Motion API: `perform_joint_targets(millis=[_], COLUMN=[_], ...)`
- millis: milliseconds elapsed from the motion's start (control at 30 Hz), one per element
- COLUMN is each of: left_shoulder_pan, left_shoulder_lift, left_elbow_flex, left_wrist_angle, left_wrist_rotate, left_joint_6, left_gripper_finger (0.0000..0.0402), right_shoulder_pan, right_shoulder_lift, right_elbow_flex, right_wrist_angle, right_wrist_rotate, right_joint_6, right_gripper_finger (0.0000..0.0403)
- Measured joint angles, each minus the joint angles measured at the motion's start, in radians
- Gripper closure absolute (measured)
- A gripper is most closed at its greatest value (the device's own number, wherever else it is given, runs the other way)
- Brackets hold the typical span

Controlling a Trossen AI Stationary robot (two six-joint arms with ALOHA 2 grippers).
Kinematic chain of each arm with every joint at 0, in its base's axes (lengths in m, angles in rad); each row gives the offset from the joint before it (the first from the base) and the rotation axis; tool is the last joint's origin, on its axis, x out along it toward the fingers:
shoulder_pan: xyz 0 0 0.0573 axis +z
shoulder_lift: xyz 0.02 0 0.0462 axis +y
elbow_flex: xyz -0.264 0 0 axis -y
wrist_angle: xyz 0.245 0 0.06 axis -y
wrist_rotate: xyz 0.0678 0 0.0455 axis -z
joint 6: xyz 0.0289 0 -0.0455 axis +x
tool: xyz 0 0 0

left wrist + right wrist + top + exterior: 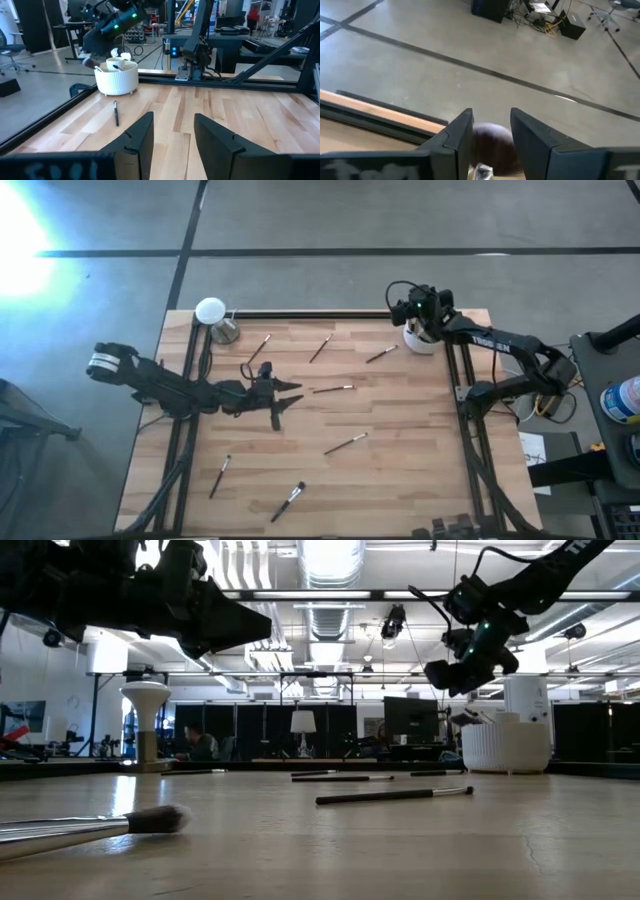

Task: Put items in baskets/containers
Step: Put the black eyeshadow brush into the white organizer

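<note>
The cream-white cup stands at the table's far right corner, with brushes sticking up out of it. My right gripper hovers just above the cup, fingers apart, tipped a little downward. A dark fluffy brush head shows in the gap between its fingers. Several thin brushes lie flat on the wood, among them and a wider-headed one. My left gripper hangs level and open over the table's middle left, holding nothing. My right gripper has the fluffy brush head in the gap between its two fingers, over the cup. Whether either finger touches the head, I cannot tell. The brush's handle is hidden below the fingers.
A flat white disc on a silver-grey stand stands at the far left corner. A dark metal frame runs along the table's far edge and down both sides. Bare wood lies between the scattered brushes.
</note>
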Motion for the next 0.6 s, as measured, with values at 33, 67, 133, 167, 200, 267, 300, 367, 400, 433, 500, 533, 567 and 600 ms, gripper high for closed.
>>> perform_joint_targets(millis=[33, 67, 133, 167, 200, 267, 300, 367, 400, 433, 500, 533, 567, 600], left_shoulder_pan=[0.000, 0.000, 0.000, 0.000, 0.000, 0.000, 0.000, 0.000, 0.000, 0.000, 0.000, 0.000, 0.000, 0.000], left_shoulder_lift=[0.000, 0.000, 0.000, 0.000, 0.000, 0.000, 0.000, 0.000, 0.000, 0.000, 0.000, 0.000, 0.000, 0.000], left_elbow_flex=[0.000, 0.000, 0.000, 0.000, 0.000, 0.000, 0.000, -0.001, -0.001, -0.002, -0.002, -0.002, -0.002, -0.002], left_wrist_angle=[0.000, 0.000, 0.000, 0.000, 0.000, -0.002, -0.004, -0.012, -0.018, -0.022, -0.029, -0.032, -0.038, -0.048], left_wrist_rotate=[0.000, 0.000, 0.000, 0.000, -0.001, -0.004, -0.005, -0.006, -0.006, -0.006, -0.006, -0.006, -0.006, -0.007], left_joint_6=[0.000, 0.000, 0.000, 0.000, 0.000, 0.000, 0.003, 0.018, 0.023, 0.025, 0.026, 0.026, 0.029, 0.041], left_gripper_finger=[0.0268, 0.0268, 0.0268, 0.0268, 0.0268, 0.0268, 0.0268, 0.0268, 0.0268, 0.0268, 0.0268, 0.0269, 0.0269, 0.0271], right_shoulder_pan=[0.000, 0.000, 0.002, 0.005, 0.009, 0.018, 0.024, 0.044, 0.059, 0.079, 0.128, 0.154, 0.181, 0.211], right_shoulder_lift=[-0.004, -0.010, -0.027, -0.037, -0.049, -0.075, -0.091, -0.126, -0.143, -0.163, -0.198, -0.218, -0.236, -0.252], right_elbow_flex=[0.003, 0.005, 0.004, 0.000, -0.006, -0.022, -0.031, -0.050, -0.060, -0.074, -0.099, -0.116, -0.133, -0.148], right_wrist_angle=[-0.015, -0.024, -0.037, -0.035, -0.036, -0.037, -0.036, -0.033, -0.033, -0.033, -0.014, 0.009, 0.039, 0.073], right_wrist_rotate=[0.000, 0.000, 0.000, 0.000, -0.003, -0.026, -0.044, -0.074, -0.080, -0.081, -0.079, -0.079, -0.079, -0.079], right_joint_6=[0.000, 0.000, 0.000, 0.000, -0.001, -0.005, -0.006, -0.010, -0.016, -0.022, -0.033, -0.043, -0.053, -0.061], right_gripper_finger=[0.0278, 0.0282, 0.0296, 0.0304, 0.0315, 0.0340, 0.0354, 0.0379, 0.0387, 0.0390, 0.0393, 0.0394, 0.0394, 0.0394])
